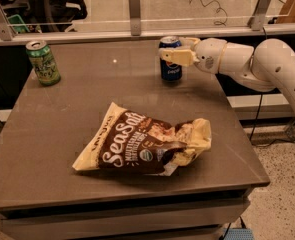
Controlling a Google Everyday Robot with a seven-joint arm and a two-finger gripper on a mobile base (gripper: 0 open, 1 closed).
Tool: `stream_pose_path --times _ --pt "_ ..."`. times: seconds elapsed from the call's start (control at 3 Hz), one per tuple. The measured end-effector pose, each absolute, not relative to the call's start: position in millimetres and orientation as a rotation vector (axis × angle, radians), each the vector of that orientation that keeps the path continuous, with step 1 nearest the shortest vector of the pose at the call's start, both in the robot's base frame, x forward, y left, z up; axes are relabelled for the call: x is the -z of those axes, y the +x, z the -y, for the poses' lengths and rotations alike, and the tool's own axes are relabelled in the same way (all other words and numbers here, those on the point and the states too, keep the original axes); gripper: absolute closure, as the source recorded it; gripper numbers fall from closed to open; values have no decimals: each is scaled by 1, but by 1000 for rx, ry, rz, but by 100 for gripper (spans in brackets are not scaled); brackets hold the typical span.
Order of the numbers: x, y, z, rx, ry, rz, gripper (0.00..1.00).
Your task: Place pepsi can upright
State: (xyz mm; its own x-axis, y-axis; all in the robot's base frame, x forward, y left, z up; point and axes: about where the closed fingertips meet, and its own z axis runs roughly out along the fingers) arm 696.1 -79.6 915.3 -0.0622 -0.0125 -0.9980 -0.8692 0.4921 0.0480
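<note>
The pepsi can (170, 72), dark blue with a silver top, stands upright on the grey table (77, 134) near its far edge, right of centre. My gripper (171, 49) reaches in from the right on the white arm (267, 64). It is opening around the pepsi can: one cream finger (177, 57) crosses the can's front and the other sits behind its top. The can's base rests on or just above the table top.
A green can (43, 62) stands upright at the table's far left. A crumpled SeaSalt snack bag (142, 145) lies in the middle of the table. A glass barrier with metal posts (134, 11) runs behind the far edge.
</note>
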Motion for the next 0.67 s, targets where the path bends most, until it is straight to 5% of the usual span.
stream_pose_path --times 0.33,0.67 --pt "-915 694 85 -838 -804 -1475 12" --pt "-914 691 90 -831 -798 -1474 0"
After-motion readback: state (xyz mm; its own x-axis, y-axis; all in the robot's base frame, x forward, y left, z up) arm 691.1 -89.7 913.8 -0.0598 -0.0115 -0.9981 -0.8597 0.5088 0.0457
